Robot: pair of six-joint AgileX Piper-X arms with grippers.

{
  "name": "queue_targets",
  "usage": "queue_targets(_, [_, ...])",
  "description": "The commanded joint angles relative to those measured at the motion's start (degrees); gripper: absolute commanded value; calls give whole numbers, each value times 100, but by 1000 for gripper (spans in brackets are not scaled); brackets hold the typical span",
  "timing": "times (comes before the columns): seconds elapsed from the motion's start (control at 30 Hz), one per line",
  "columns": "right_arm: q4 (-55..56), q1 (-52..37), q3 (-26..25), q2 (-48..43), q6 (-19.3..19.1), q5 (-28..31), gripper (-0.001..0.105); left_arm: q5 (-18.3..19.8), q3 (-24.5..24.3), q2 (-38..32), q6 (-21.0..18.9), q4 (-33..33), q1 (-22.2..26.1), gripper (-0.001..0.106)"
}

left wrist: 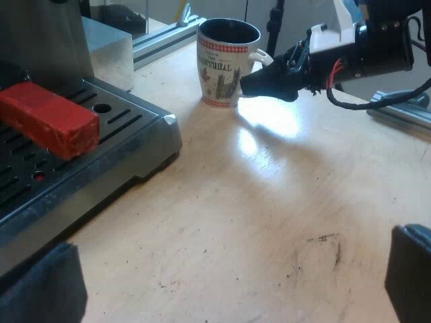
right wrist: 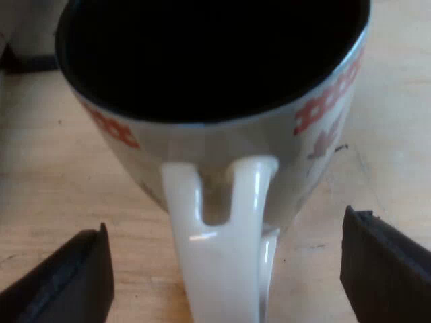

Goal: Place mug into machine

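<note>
A white mug (left wrist: 225, 64) with red and dark print and a dark inside stands upright on the wooden table, a short way off the espresso machine's drip tray (left wrist: 128, 128). My right gripper (left wrist: 269, 81) is at the mug's handle. Seen from that wrist, the mug (right wrist: 222, 138) is very close and its white handle (right wrist: 215, 235) lies between the two spread fingers (right wrist: 67, 276), untouched; the right gripper (right wrist: 225, 269) is open. My left gripper (left wrist: 229, 289) hovers low over bare table, open with nothing in it. The holder handle's red end (left wrist: 47, 118) juts out over the drip tray.
The table's wooden top (left wrist: 269, 215) stretches between mug and machine. A metal block (left wrist: 108, 50) stands by the machine. Aluminium rails (left wrist: 161, 40) run beyond the mug, and another rail (left wrist: 404, 111) lies under the right arm.
</note>
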Motion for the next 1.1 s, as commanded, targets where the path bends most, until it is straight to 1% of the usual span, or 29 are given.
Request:
queue_targets(0.03, [-220, 10, -63, 21, -60, -15, 71, -24, -9, 13, -85, -22, -16, 92])
queue_targets(0.23, [-231, 10, -63, 20, -60, 25, 71, -24, -9, 13, -85, -22, -16, 92])
queue_targets(0.5, [-401, 10, -63, 20, -170, 25, 71, -24, -9, 13, -85, -22, -16, 92])
queue_targets(0.83, [-404, 10, -63, 20, -169, 25, 71, -24, -9, 13, -85, -22, -16, 92])
queue_targets(0.93, [-404, 10, -63, 20, -169, 25, 65, -24, -9, 13, -85, -22, -16, 92])
queue_targets(1.03, [-390, 10, -63, 20, -169, 25, 51, -24, -9, 13, -85, -22, -16, 92])
queue_targets(1.1, [-390, 10, -63, 20, -169, 25, 38, -24, -9, 13, -85, -22, -16, 92])
